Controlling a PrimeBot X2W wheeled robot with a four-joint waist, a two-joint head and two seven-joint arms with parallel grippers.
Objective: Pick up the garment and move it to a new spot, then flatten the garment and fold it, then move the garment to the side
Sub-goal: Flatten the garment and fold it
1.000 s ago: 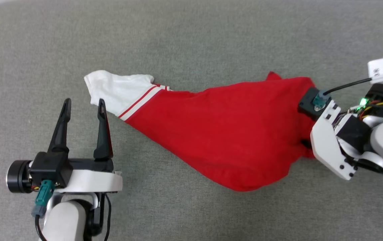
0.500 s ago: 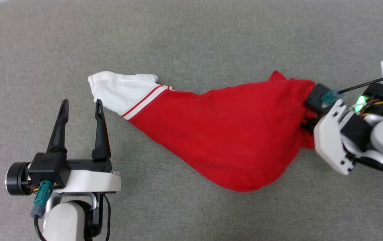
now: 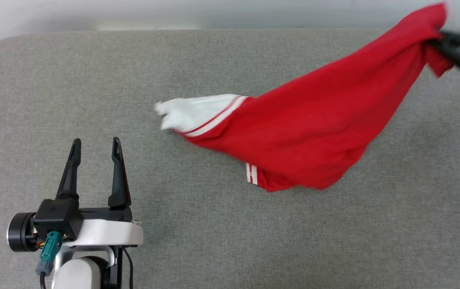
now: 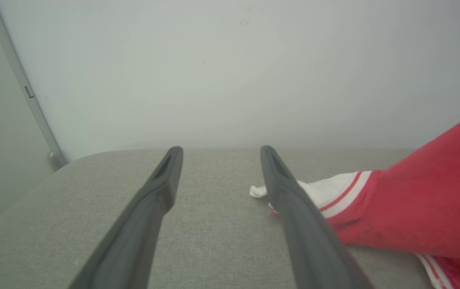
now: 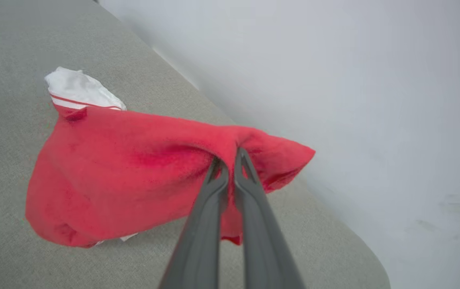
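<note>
Red garment [image 3: 314, 132], stretched wedge, perhaps knit, coarse grey surface [image 3: 93, 80]

Red garment [image 3: 314, 132] on a grey worktop [image 3: 93, 80]

The garment is plain red across its body, with a white sleeve [image 3: 197, 114] edged in red-and-white stripes, and another patch of white-striped trim [image 3: 252, 173] on its lower edge. The worktop is a finely flecked, woven grey, and the wall [image 4: 230, 60] behind it is pale grey-white. The left tool [image 3: 96, 140] is black, on a white housing [image 3: 105, 233] with a teal plug [image 3: 51, 245]. The right tool [image 5: 228, 160] is dark grey.
</note>
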